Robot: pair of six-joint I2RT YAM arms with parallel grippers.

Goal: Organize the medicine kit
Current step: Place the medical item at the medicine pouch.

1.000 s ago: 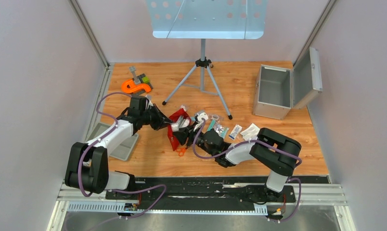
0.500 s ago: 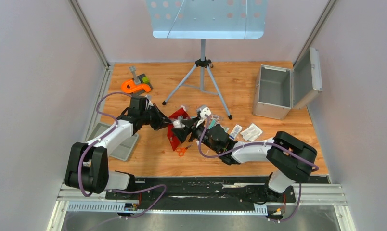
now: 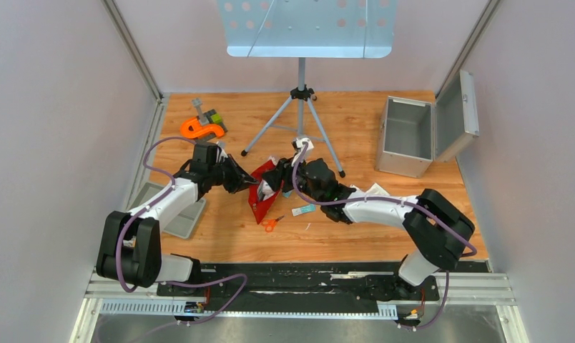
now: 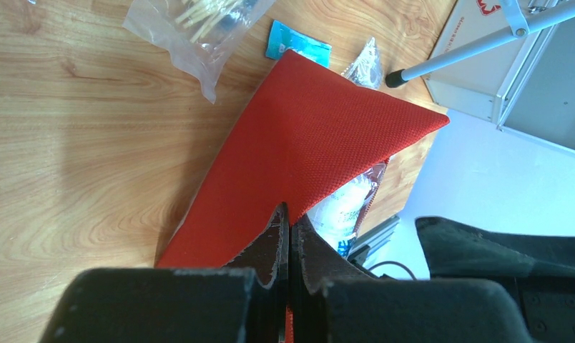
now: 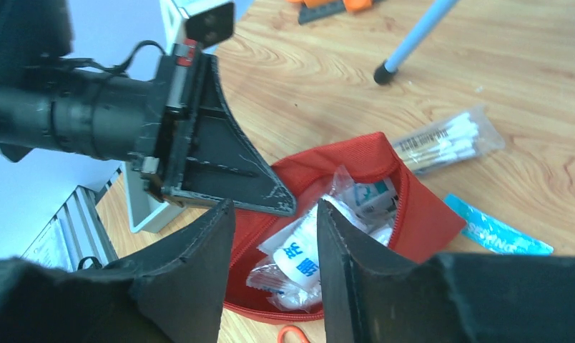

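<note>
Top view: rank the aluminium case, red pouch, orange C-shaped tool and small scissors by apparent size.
1. aluminium case, lid open, clearly largest.
2. red pouch, partly hidden yet still bigger than the tool.
3. orange C-shaped tool.
4. small scissors, smallest.

right end effector (image 5: 274, 211) jaws apart, right over the red pouch (image 5: 413, 214) | pouch open, white packets (image 5: 299, 257) inside | left end effector (image 5: 283, 204) pinching its rim | swabs (image 5: 442, 143) + blue packet (image 5: 495, 232) on bench (image 5: 542, 86) beside
</note>
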